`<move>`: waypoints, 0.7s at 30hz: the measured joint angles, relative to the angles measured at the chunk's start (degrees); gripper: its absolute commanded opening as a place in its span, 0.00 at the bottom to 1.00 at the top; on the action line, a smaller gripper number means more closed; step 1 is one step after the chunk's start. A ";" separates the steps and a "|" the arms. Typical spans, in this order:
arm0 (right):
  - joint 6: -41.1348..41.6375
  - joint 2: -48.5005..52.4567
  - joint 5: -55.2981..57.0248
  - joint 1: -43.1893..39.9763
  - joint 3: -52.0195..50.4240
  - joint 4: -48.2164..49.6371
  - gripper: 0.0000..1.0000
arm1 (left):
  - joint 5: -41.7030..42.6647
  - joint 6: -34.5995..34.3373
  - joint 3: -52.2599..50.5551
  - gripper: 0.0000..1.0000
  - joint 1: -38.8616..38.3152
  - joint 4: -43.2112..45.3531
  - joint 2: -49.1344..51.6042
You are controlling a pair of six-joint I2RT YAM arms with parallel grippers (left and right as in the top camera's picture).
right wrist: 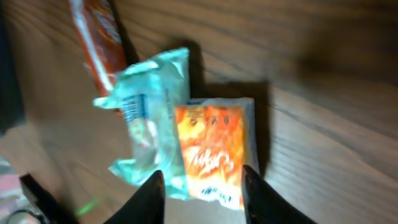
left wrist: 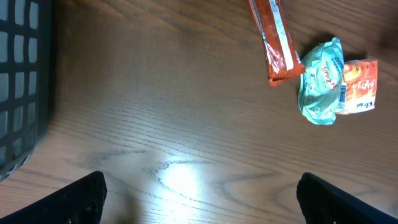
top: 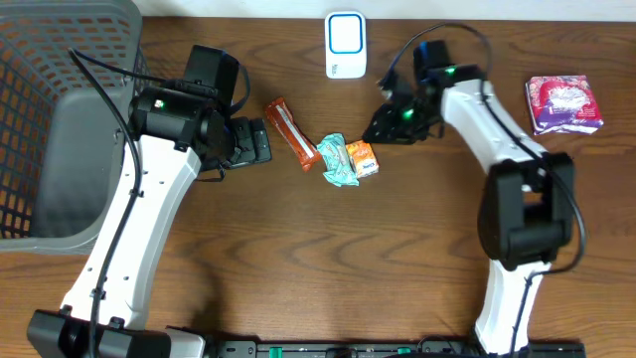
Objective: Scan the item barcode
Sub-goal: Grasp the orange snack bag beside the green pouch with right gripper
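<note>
Packet (right wrist: 214,152), orange front, white border

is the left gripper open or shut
Open: the left gripper shows its fingers far apart at the wrist view's edges, only bare table between them.

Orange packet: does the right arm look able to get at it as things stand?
Probably yes: the right gripper hangs over the orange packet, a finger each side, nothing covering it; the teal packet crowds one edge.
</note>
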 measured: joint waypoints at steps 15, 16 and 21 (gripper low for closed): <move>2.54 4.11 3.61 0.22 -0.74 1.05 0.67 | 0.02 0.00 0.00 0.98 0.00 0.00 0.00; 2.56 4.11 3.63 0.55 -1.27 1.66 0.67 | 0.02 0.00 0.00 0.98 0.00 0.00 0.00; 2.27 3.63 1.86 1.49 -4.63 5.49 0.41 | 0.02 0.00 0.00 0.98 0.00 -0.02 0.00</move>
